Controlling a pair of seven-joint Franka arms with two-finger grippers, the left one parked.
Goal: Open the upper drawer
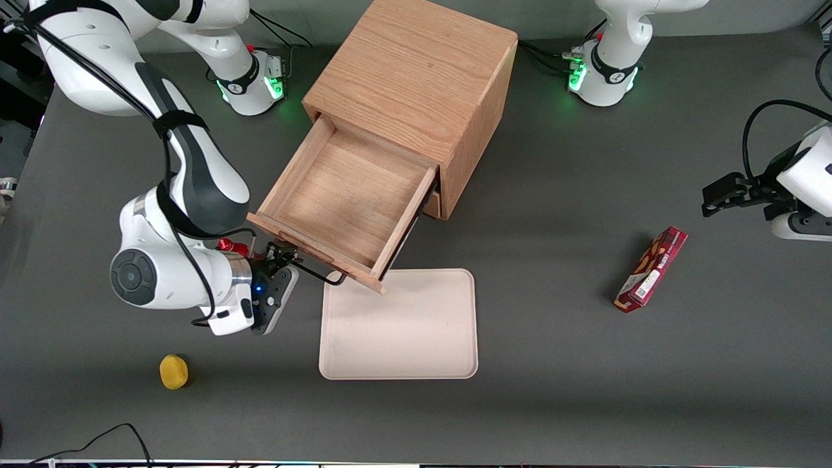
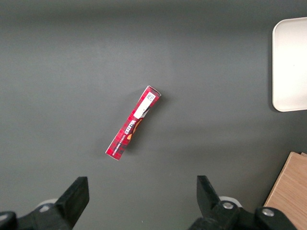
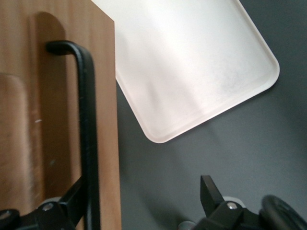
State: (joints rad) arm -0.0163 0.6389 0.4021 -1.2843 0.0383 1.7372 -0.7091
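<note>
The upper drawer (image 1: 344, 195) of the light-oak cabinet (image 1: 416, 71) stands pulled far out, its plain-wood box empty. Its black wire handle (image 1: 318, 272) runs along the drawer front nearest the front camera. My right gripper (image 1: 281, 255) is at the handle's end toward the working arm's side. In the right wrist view the gripper (image 3: 144, 201) is open. One finger (image 3: 72, 199) sits against the handle (image 3: 88, 120) on the drawer front (image 3: 29, 120). The other finger (image 3: 209, 191) is well apart over the table. Only a corner of the lower drawer (image 1: 432, 205) shows under the upper one.
A cream tray (image 1: 399, 324) lies just in front of the open drawer, its corner under the drawer front; it also shows in the right wrist view (image 3: 192, 62). A yellow fruit (image 1: 173, 372) lies nearer the front camera. A red box (image 1: 652, 269) lies toward the parked arm's end.
</note>
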